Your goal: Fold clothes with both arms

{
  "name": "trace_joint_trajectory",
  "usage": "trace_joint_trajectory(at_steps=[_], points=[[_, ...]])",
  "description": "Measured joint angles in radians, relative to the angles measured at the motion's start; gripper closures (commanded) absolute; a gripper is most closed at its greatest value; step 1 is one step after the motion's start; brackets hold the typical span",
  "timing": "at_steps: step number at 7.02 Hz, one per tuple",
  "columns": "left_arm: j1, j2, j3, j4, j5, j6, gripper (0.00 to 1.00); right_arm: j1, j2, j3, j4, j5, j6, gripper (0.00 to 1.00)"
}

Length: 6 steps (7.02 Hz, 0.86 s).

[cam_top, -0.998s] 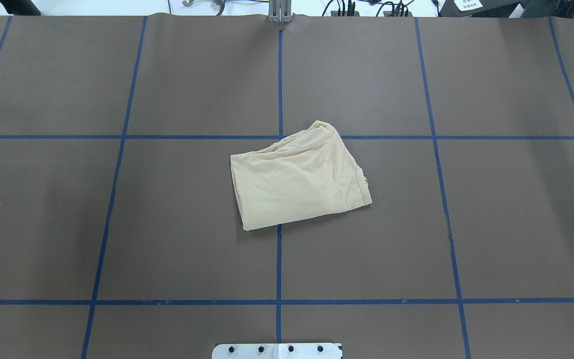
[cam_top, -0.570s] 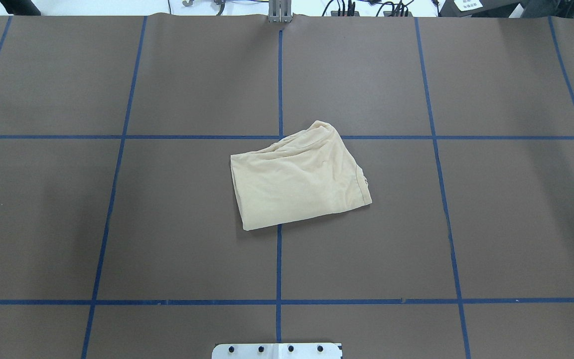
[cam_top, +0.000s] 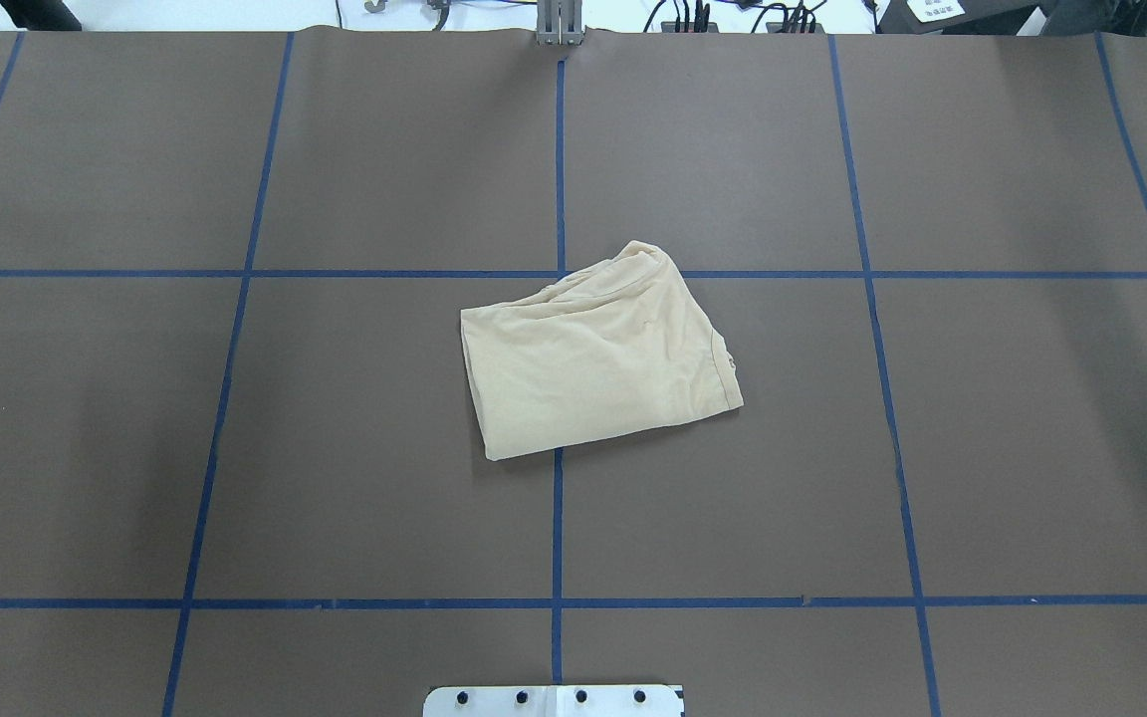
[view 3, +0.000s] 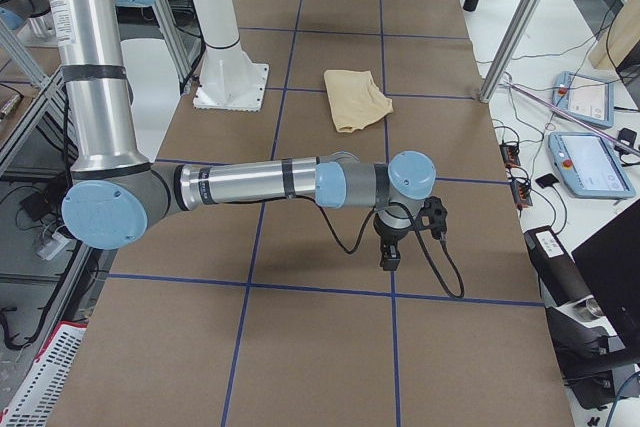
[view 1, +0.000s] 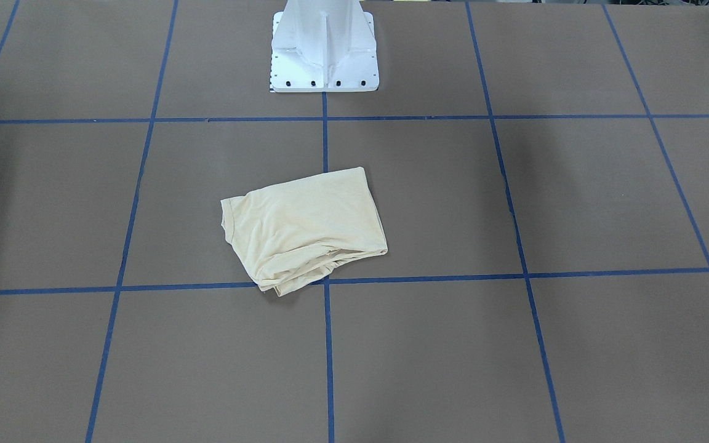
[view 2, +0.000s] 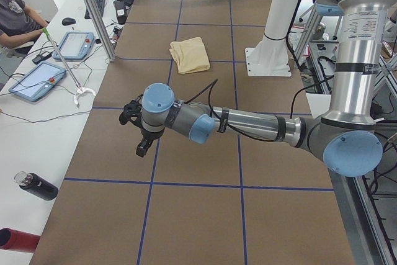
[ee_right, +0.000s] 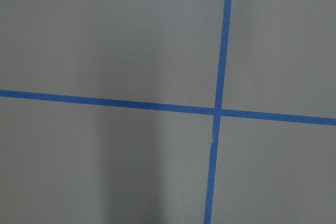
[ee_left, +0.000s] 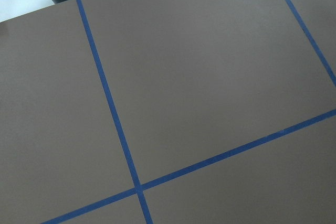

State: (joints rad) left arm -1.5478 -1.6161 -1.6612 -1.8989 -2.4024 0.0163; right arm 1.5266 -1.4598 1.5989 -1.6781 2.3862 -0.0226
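Observation:
The cream-yellow T-shirt (cam_top: pixel 598 354) lies folded into a small, slightly rumpled bundle at the middle of the brown table; it also shows in the front view (view 1: pixel 305 231) and both side views (view 2: pixel 190 54) (view 3: pixel 355 99). Its print and neck label are hidden. The left gripper (view 2: pixel 142 147) hangs over the table's left end, far from the shirt. The right gripper (view 3: pixel 388 259) hangs over the table's right end, also far from it. Both show only in the side views, and both are open. Both wrist views show the brown surface and blue tape, the left one also a black object at its top-left corner.
The white pedestal base (view 1: pixel 324 49) stands at the robot's edge of the table. Blue tape lines (cam_top: pixel 557 518) grid the surface. An operator (view 2: pixel 15 20), tablets (view 2: pixel 74 44), a black bottle (view 2: pixel 37 185) and metal posts (view 3: pixel 515 32) are on the side benches.

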Motion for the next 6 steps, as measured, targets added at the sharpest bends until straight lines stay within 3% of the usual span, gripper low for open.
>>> trace_joint_trajectory(at_steps=[6], points=[[0.006, -0.026, -0.017, -0.004, -0.035, -0.028, 0.00, -0.003, 0.001, 0.061, 0.003, 0.061, -0.002, 0.00]])
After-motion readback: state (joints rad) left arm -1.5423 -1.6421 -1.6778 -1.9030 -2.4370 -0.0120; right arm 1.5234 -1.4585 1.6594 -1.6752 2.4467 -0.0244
